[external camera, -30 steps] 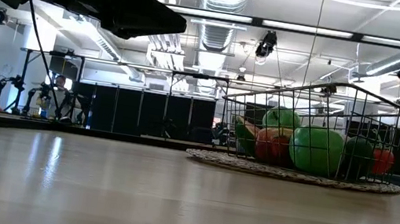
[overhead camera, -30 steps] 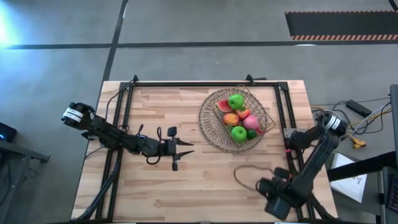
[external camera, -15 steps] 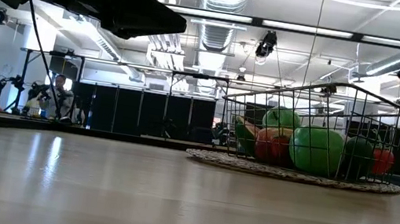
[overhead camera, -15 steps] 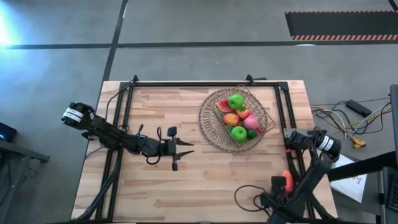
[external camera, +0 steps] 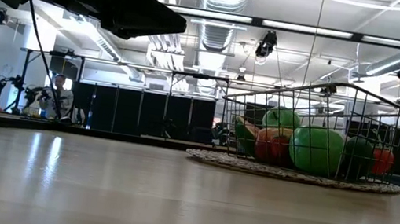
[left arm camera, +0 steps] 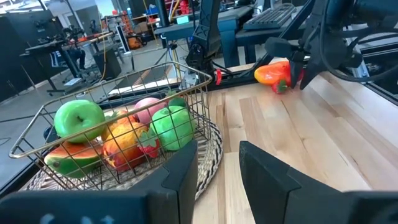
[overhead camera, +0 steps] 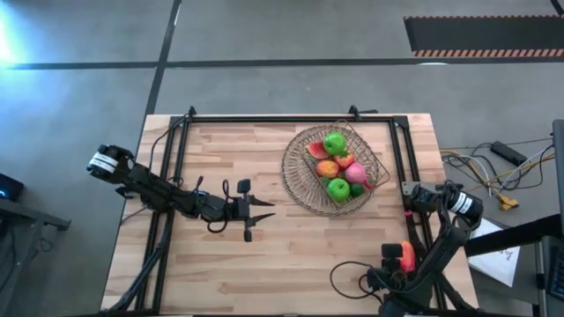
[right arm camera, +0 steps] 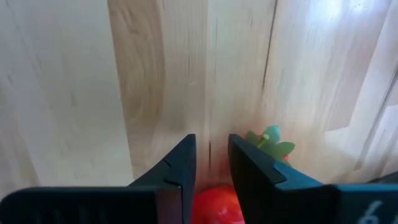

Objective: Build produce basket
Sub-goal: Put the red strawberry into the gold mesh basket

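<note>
At the near right corner of the worktop (overhead camera: 220,264), the right pincer (overhead camera: 403,258) had come down and back toward the edge over the past second, and its fingers had drawn in around the orange-yellow pepper (left arm camera: 272,73). A second earlier that arm was stretched higher and farther from the corner, and the pepper was not showing from above. Now the pepper sat between the dark fingers, its red-orange body and green stem visible in the right wrist view, and the left wrist view showed it resting on the wood. The pincer was not yet clamped on the pepper, which suggests that the last loose piece was still to be picked up and carried to the basket (overhead camera: 335,167).

The basket had not shifted: it stood on its round woven mat (external camera: 294,174) toward the far right of the worktop, well apart from the right pincer. It already held two green apples (overhead camera: 335,143), a red slice and red and pink pieces. The left pincer (overhead camera: 264,210) hovered mid-worktop, just beside the basket's left side, its fingers a little apart and holding nothing, in the same place as before.
</note>
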Robot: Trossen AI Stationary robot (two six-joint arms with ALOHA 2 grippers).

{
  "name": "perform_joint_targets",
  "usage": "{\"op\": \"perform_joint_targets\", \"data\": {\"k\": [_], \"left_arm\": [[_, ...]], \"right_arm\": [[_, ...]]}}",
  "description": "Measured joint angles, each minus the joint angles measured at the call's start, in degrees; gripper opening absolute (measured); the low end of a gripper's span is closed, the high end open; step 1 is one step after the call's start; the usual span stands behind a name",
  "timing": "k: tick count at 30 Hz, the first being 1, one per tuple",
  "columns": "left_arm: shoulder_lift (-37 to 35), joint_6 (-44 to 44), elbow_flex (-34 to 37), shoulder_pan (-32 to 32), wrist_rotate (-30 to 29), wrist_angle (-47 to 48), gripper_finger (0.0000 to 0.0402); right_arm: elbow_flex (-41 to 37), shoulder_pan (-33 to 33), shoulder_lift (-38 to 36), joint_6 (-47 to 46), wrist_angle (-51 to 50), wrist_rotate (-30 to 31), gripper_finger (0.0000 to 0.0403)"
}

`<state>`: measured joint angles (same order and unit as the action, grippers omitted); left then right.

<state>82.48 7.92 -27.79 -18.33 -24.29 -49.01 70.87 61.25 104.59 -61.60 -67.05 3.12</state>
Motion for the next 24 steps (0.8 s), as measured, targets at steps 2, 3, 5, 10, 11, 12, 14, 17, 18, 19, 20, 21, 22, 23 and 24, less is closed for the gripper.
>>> {"op": "perform_joint_targets", "data": {"k": [2,3,5,10,11,12,14,17,18,19,20,21,22,23,24], "left_arm": [[0.00,0.00,0.00,0.00,0.00,0.00,0.0102],[0.00,0.00,0.00,0.00,0.00,-0.02,0.0102],[0.00,0.00,0.00,0.00,0.00,0.00,0.0102],[0.00,0.00,0.00,0.00,0.00,0.00,0.0102],[0.00,0.00,0.00,0.00,0.00,-0.01,0.0102],[0.00,0.00,0.00,0.00,0.00,0.00,0.0102],[0.00,0.00,0.00,0.00,0.00,0.00,0.0102],[0.00,0.00,0.00,0.00,0.00,0.00,0.0102],[0.00,0.00,0.00,0.00,0.00,0.00,0.0102],[0.00,0.00,0.00,0.00,0.00,0.00,0.0102],[0.00,0.00,0.00,0.00,0.00,0.00,0.0102],[0.00,0.00,0.00,0.00,0.00,0.00,0.0102],[0.00,0.00,0.00,0.00,0.00,0.00,0.0102],[0.00,0.00,0.00,0.00,0.00,0.00,0.0102],[0.00,0.00,0.00,0.00,0.00,0.00,0.0102]], "right_arm": [[0.00,-0.13,-0.34,0.00,0.06,-0.01,0.0087],[0.22,-0.21,-0.51,-0.08,-0.05,0.00,0.0090],[1.18,-0.26,-0.61,-0.24,0.04,1.36,0.0096],[2.80,-0.28,-0.94,-0.20,-1.15,7.61,0.0114],[2.80,-0.36,-0.97,-0.61,-1.58,8.10,0.0119],[2.67,-0.39,-0.97,-1.04,-2.28,8.46,0.0123],[1.95,-0.41,-0.99,-1.36,-3.35,8.94,0.0131],[0.16,-0.39,-0.99,-1.38,-3.30,8.95,0.0138],[-0.41,-0.39,-0.99,-1.35,-3.40,8.64,0.0138],[-0.86,-0.39,-0.99,-1.32,-3.26,8.09,0.0136],[-1.26,-0.39,-0.99,-1.29,-3.12,7.38,0.0134],[-1.68,-0.39,-0.99,-1.29,-2.94,6.47,0.0130],[-2.01,-0.39,-0.99,-1.27,-2.91,5.50,0.0125],[-2.33,-0.39,-0.99,-1.25,-2.89,4.70,0.0120],[-2.62,-0.33,-0.99,-1.28,-2.90,4.16,0.0114]]}}
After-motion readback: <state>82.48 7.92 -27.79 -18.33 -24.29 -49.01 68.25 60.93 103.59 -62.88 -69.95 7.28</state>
